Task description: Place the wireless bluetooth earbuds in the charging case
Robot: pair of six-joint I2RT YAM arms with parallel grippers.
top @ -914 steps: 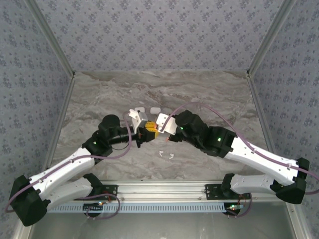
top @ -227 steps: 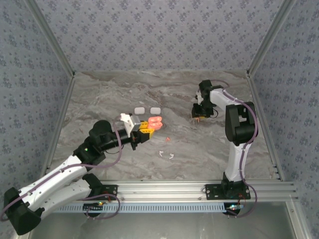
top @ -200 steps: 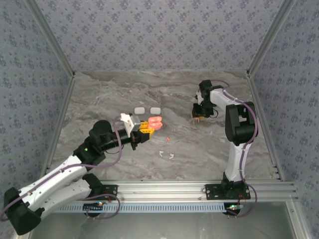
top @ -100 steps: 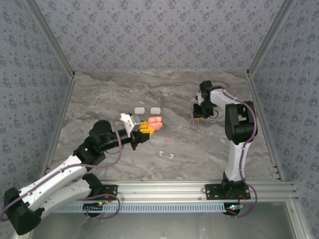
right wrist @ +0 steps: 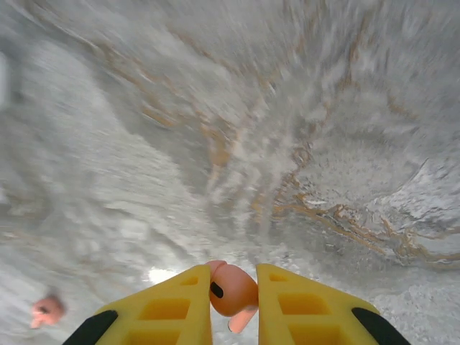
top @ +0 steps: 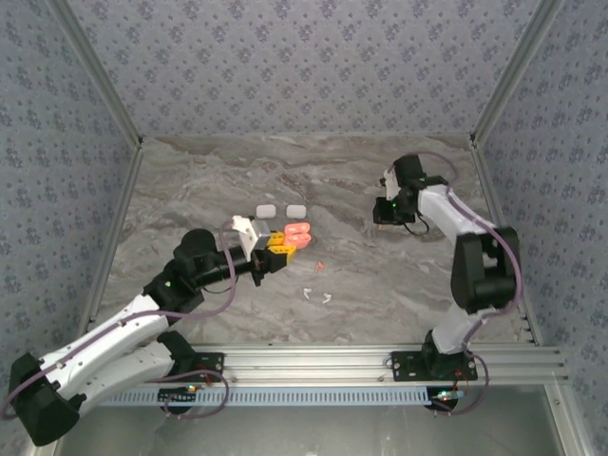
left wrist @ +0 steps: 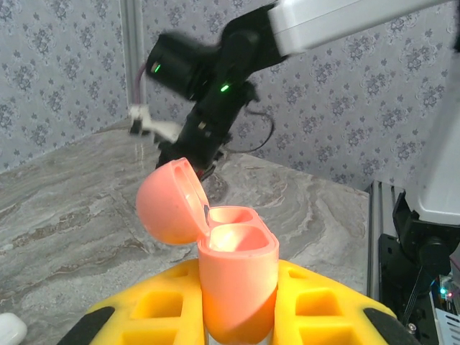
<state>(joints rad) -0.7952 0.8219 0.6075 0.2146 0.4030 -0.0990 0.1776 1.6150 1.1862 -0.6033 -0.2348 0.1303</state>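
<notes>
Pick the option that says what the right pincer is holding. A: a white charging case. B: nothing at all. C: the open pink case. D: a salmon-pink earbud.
D: in the right wrist view the right pincer is shut on a small salmon-pink earbud, clamped between its yellow fingers.

Upright in the left tool [top: 281,245]: salmon-pink charging case [left wrist: 237,280], lid flipped back, two wells exposed. Pinched in the right tool [right wrist: 233,273], well right of that case: one salmon-pink earbud [right wrist: 231,291]. Loose on the tabletop [top: 209,190] near the case: another pink earbud [top: 321,265], then a white earbud [top: 307,292] and a second white earbud [top: 326,298] side by side.
</notes>
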